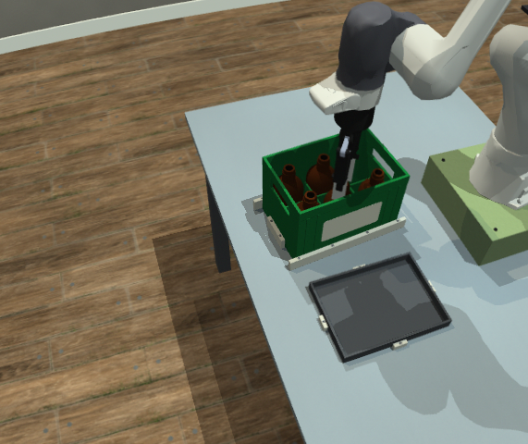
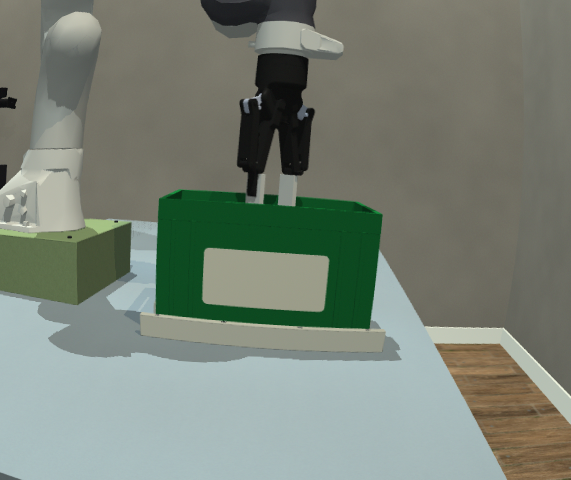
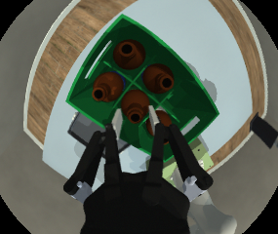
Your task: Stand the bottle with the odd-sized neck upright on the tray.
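A green crate (image 1: 312, 229) (image 2: 182, 268) (image 3: 87, 78) stands on the table with brown bottles in its cells. The top view shows bottles at the left (image 1: 288, 178), back middle (image 1: 322, 169), front (image 1: 310, 198) and right (image 1: 376, 178); a fifth is mostly hidden behind the fingers. My gripper (image 1: 340, 189) (image 2: 271, 198) (image 3: 135, 113) points straight down with its fingertips just inside the crate's rim. The fingers are partly open and straddle the mouth of the middle bottle (image 3: 135, 105) without closing on it. The dark tray (image 1: 378, 305) lies empty in front of the crate.
Cream rails (image 1: 345, 243) (image 2: 259, 335) border the crate's base. The robot's green base block (image 1: 493, 224) (image 2: 42, 258) stands to the crate's right in the top view. The table's edge runs close to the crate's left side, with wooden floor below.
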Available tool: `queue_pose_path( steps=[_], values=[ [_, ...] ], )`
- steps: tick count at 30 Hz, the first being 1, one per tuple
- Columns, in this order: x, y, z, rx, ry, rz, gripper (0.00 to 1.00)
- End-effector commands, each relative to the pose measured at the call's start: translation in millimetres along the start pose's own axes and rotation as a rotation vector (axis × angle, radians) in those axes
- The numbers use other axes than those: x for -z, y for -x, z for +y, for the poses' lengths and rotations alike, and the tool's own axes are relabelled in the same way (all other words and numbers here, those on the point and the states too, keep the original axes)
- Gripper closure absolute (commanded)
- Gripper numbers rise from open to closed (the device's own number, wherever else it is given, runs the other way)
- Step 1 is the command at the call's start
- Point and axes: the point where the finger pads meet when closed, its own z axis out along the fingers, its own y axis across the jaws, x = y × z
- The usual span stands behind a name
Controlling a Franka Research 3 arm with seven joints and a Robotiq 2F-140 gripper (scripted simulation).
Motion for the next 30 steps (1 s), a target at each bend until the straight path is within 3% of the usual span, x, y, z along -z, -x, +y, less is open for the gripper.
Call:
queue_pose_path(
  steps=[1, 5, 6, 30],
  values=[
    [-0.7, 0.4, -0.2, 0.006, -0.002, -0.001, 0.56],
    [-0.7, 0.4, -0.2, 0.006, -0.002, -0.001, 0.56],
    [-0.7, 0.4, -0.2, 0.006, -0.002, -0.001, 0.90],
    [-0.7, 0.4, -0.2, 0.006, -0.002, -0.001, 0.90]
  ],
)
